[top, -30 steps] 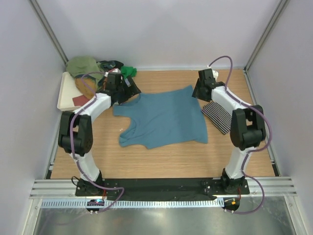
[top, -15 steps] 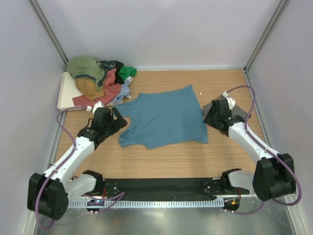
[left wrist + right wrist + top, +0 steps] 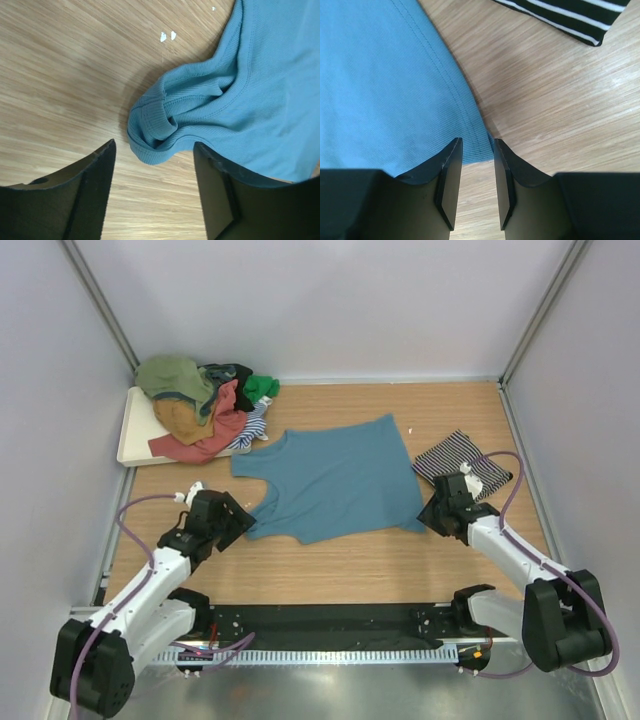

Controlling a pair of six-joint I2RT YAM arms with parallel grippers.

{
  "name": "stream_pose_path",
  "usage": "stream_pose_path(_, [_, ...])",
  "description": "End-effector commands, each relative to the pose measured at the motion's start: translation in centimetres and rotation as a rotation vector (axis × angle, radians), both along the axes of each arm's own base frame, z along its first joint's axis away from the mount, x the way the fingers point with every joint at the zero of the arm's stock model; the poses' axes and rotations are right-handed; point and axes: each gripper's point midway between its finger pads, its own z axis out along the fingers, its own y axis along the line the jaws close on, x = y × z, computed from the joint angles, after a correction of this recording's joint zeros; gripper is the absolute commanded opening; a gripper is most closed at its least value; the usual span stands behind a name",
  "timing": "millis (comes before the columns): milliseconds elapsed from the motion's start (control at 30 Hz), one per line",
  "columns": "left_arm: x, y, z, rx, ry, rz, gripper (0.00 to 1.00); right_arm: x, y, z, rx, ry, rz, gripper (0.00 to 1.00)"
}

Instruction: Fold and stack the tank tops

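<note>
Only your left wrist view shows the teal tank top (image 3: 335,485) strap bunched into a roll at the left tool (image 3: 152,150), whose jaws stand wide apart. The right wrist view shows the hem corner inside the right tool (image 3: 476,145), its jaws narrowly apart. The top lies flat mid-bench (image 3: 330,570), with both arms reaching low.
</note>
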Motion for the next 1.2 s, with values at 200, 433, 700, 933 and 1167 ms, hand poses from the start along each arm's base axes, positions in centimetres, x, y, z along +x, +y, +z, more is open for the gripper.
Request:
stream_pose_path(200, [1.9, -1.0, -1.5, -0.009, 0.021, -0.012, 0.48, 0.1, 0.3, -1.3, 0.021, -0.006, -0.012, 0.36])
stream_pose_path(433, [3.1, 1.1, -0.9, 0.12, 0.041, 0.046, 0.2, 0.1, -0.2, -2.2, -0.011, 0.017, -0.016, 0.3])
stream_pose_path(700, [2.7, 2.9, -0.1, 0.153, 0.054, 0.12, 0.17, 0.0, -1.4, -1.9, -0.062, 0.012, -0.063, 0.01])
stream_pose_path(933, [2.2, 5.2, 0.3, 0.144, 0.053, 0.207, 0.44, -0.2, -2.6, 0.5, -0.096, -0.051, -0.107, 0.01])
stream_pose_path(1167, [3.4, 2.2, 0.9, 0.068, 0.0, 0.026, 0.58, 0.0, -2.1, 0.7, -0.092, -0.045, -0.056, 0.04])
